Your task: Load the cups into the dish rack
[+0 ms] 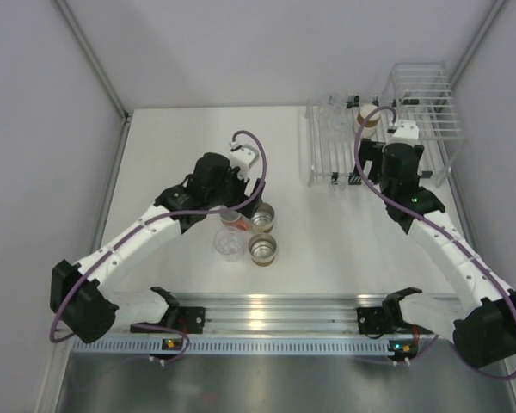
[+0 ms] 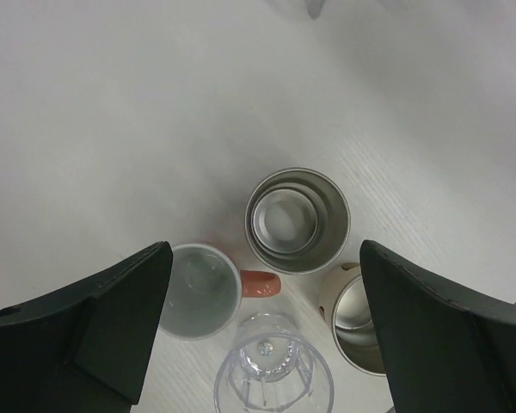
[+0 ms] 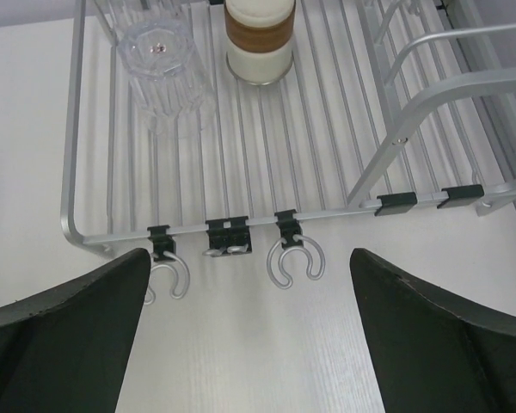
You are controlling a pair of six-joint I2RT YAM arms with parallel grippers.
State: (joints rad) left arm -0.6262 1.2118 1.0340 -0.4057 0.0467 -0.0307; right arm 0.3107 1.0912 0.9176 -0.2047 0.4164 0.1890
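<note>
**Stock entry: four cups on the counter, the rest in the dish rack**

We are logging the left end effector (image 2: 265,251) as empty, its fingers spread wide. It is hovering over a tight group of four upright cups at the middle of the counter (image 1: 172,138).

- We are counting one brown cup (image 2: 297,219) with its metallic inside showing.
- We are counting a second brown cup (image 2: 357,327), a salmon cup (image 2: 202,292) and a clear cup (image 2: 271,379).
- We are judging the wide spread as readiness to straddle one cup. With the four standing this close, a descending finger could knock a neighbour.

We are placing the dish rack (image 3: 70,129) at the far right of the counter.

- On its flat bars we are noting a racked clear cup (image 3: 159,64) and a racked brown cup (image 3: 258,34). Both are inverted, presumably to drain, and the brown one has its cream base uppermost.
- A further clear cup (image 3: 120,10) is showing only partly beyond them.

We are logging the right end effector (image 3: 249,258) as empty too, fingers apart. It is hanging just near of the rack's near rail, clear of the loaded cups.
</note>
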